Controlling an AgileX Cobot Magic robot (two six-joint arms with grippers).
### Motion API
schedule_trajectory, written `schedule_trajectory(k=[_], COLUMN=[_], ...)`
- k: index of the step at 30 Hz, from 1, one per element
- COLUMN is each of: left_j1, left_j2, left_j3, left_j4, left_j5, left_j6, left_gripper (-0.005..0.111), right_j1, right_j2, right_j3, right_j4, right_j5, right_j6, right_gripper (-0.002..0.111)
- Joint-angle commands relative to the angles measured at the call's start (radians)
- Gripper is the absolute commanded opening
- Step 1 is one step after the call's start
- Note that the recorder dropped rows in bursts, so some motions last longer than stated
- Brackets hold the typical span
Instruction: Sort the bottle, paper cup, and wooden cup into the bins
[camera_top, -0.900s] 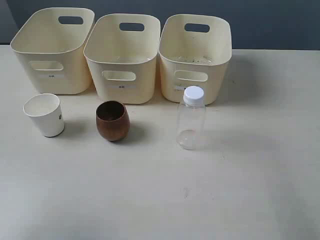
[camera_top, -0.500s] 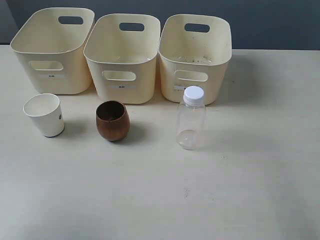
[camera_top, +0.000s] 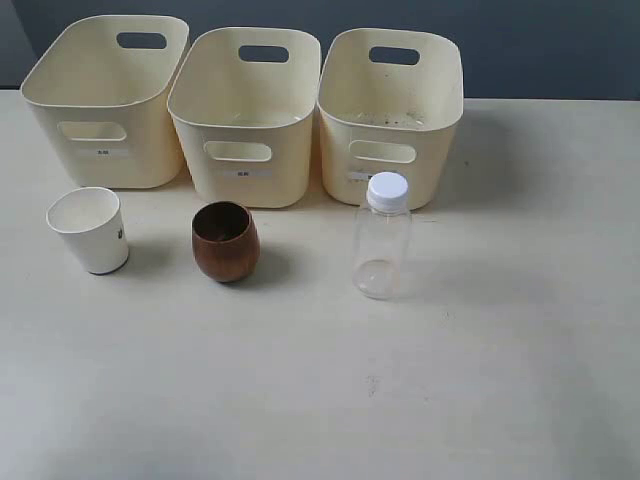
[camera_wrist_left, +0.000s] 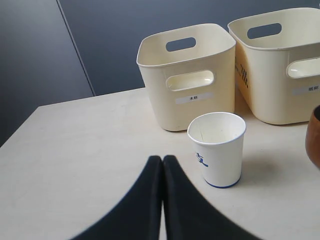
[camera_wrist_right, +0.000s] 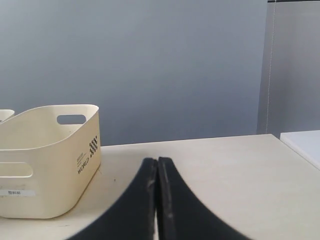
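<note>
Three cream bins stand in a row at the back: left bin (camera_top: 105, 100), middle bin (camera_top: 245, 115), right bin (camera_top: 392, 110). In front of them, left to right, stand the white paper cup (camera_top: 90, 229), the dark brown wooden cup (camera_top: 225, 241) and the clear bottle (camera_top: 381, 250) with a white cap. Neither gripper shows in the exterior view. My left gripper (camera_wrist_left: 162, 159) is shut and empty, near the paper cup (camera_wrist_left: 218, 148) with a bin (camera_wrist_left: 189, 75) behind it. My right gripper (camera_wrist_right: 157, 161) is shut and empty, beside the right bin (camera_wrist_right: 47, 157).
The beige table (camera_top: 400, 380) spreads wide in front of the objects and to the right of the bins. A dark grey wall (camera_top: 550, 45) runs behind the table. A second bin (camera_wrist_left: 282, 62) and the wooden cup's edge (camera_wrist_left: 315, 137) show in the left wrist view.
</note>
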Motion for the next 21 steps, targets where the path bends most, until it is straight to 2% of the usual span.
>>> schedule_trajectory(k=[1,4,12,15,21], left_j1=[-0.005,-0.005,-0.005,-0.005,-0.005], left_j2=[0.005,0.005,0.005,0.005,0.005], left_j3=[-0.005,-0.005,-0.005,-0.005,-0.005], left_j4=[-0.004,-0.004,-0.004,-0.004,-0.004], left_j5=[-0.005,-0.005,-0.005,-0.005,-0.005], left_j6=[-0.001,-0.001,-0.001,-0.001,-0.001], left_gripper=[0.000,0.000,0.000,0.000,0.000], right_j1=[-0.005,-0.005,-0.005,-0.005,-0.005], right_j2=[-0.004,-0.004,-0.004,-0.004,-0.004], right_j3=[0.003,0.003,0.003,0.003,0.003], right_j4=[-0.002,0.050,0.451,0.468,0.470], right_j5=[-0.017,-0.092,-0.330,-0.380,-0.372], right_j6=[-0.001,0.016,0.055,0.055,0.055], right_gripper=[-0.001,-0.001,-0.001,-0.001,-0.001])
